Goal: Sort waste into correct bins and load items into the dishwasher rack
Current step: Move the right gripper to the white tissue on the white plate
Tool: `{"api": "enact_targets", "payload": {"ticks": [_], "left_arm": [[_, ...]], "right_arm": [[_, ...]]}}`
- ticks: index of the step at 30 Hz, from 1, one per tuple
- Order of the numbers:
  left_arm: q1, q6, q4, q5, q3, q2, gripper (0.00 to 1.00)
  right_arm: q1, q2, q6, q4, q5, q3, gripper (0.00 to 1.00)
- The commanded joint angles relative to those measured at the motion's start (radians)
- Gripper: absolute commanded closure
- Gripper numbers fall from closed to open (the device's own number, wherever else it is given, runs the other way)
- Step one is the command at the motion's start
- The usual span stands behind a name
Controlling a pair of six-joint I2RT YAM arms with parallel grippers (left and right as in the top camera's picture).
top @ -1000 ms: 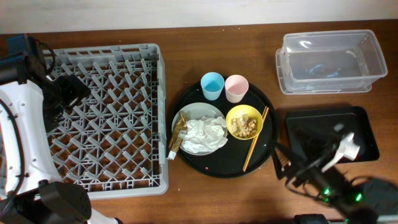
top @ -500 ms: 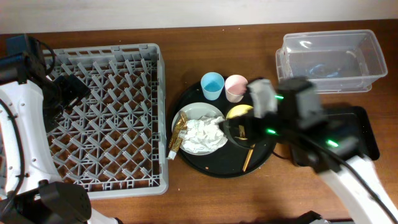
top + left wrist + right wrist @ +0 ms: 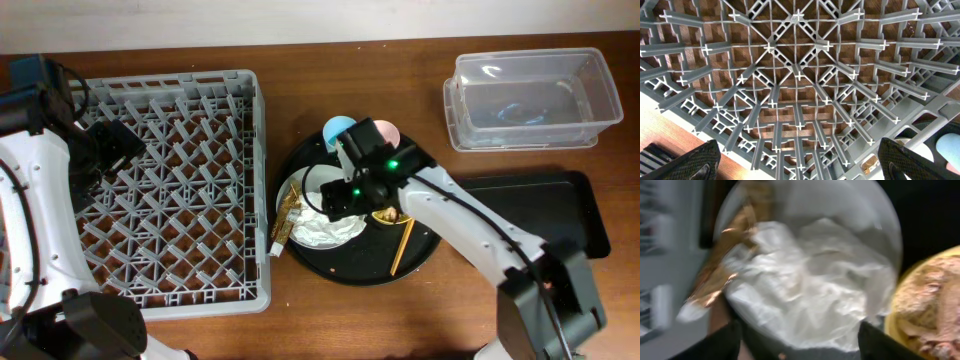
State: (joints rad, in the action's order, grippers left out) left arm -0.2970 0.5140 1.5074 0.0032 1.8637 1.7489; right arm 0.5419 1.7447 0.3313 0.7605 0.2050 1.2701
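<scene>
Right arm has swung in from the near right corner of the table, passed over the yellow bowl, and its right gripper now hangs low above the plate, jaws spread wide, nothing held. By size: dishwasher rack sits at left, no items loaded; the left gripper hovers over its pegs, wide open and empty. Round black tray is at centre and carries all the tableware. Clear tub and shallow black tray sit at right, well apart from the waste. On the plate lie the napkins, with the snack wrapper touching their left edge. Food scraps are in the bowl, just right of the plate. Blue cup and pink cup stand behind the plate; chopsticks lean at the bowl's right. Risks, as judged: closing here could pinch wrapper and napkins together, mixing two kinds of waste, or catch the plate rim and drag it into the bowl; a loose grip on paper may shed it while crossing to the bins. Otherwise unchanged from a second ago: left arm, rack, bins and all tableware sit where they were.
</scene>
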Motion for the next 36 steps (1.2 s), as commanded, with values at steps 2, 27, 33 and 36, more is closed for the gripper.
{"api": "enact_targets", "payload": {"ticks": [2, 27, 33, 36], "left_arm": [[-0.001, 0.005, 0.001, -0.007, 0.018, -0.006, 0.01], [-0.001, 0.005, 0.001, -0.007, 0.018, -0.006, 0.01], [-0.001, 0.005, 0.001, -0.007, 0.018, -0.006, 0.01], [-0.001, 0.005, 0.001, -0.007, 0.018, -0.006, 0.01]], "right_arm": [[0.05, 0.043, 0.171, -0.019, -0.196, 0.009, 0.42], [0.114, 0.156, 0.28, -0.055, -0.342, -0.025, 0.96], [0.112, 0.076, 0.271, -0.021, -0.322, -0.003, 0.96], [0.113, -0.008, 0.268, 0.034, -0.322, 0.028, 0.96]]}}
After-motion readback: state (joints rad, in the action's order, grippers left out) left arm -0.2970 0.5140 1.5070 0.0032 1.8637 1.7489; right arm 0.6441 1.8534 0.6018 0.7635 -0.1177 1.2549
